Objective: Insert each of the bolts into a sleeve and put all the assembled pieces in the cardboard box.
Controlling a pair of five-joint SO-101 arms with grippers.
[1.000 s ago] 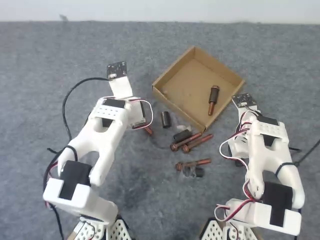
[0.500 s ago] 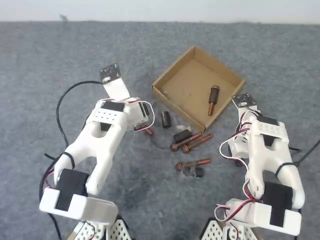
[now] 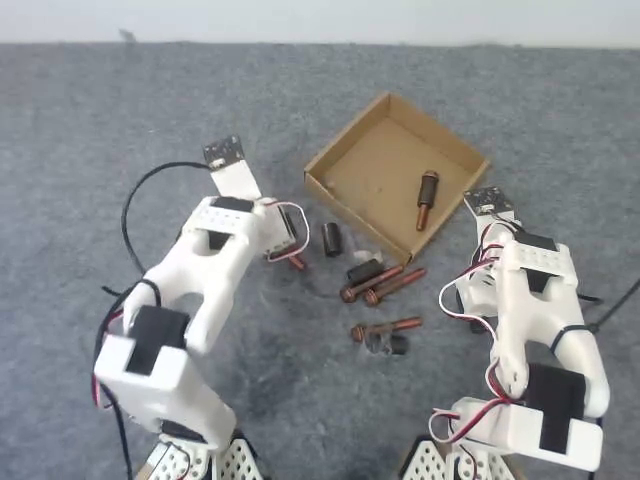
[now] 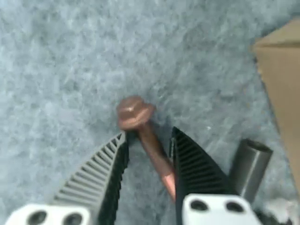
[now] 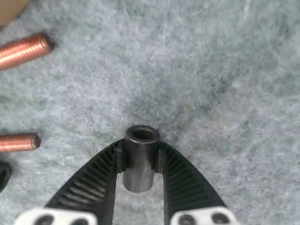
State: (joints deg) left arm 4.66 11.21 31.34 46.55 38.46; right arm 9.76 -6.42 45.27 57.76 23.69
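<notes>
Altogether, five bolts can be counted. One assembled piece [image 3: 427, 200], a bolt with a dark sleeve at its head, is contained in the cardboard box [image 3: 350, 165], close to the wall nearest the right arm. Three bolts are left on the carpet [image 3: 120, 100] just outside the box: a touching pair of bolts [image 3: 383, 284] and a single bolt [image 3: 388, 326] nearer the arms. The fifth bolt [image 4: 136, 112] lies askew between the closing jaws of the left gripper [image 4: 148, 133].

Three sleeves are seen loose on the carpet:
- an upright sleeve [image 3: 331, 239] beside the box
- a second sleeve [image 3: 364, 270] against the pair
- a third sleeve [image 3: 398, 345] by the single bolt

A fourth sleeve [image 5: 139, 164] is clamped between the jaws of the right gripper [image 5: 140, 145], its open bore turned towards the wrist camera.
</notes>
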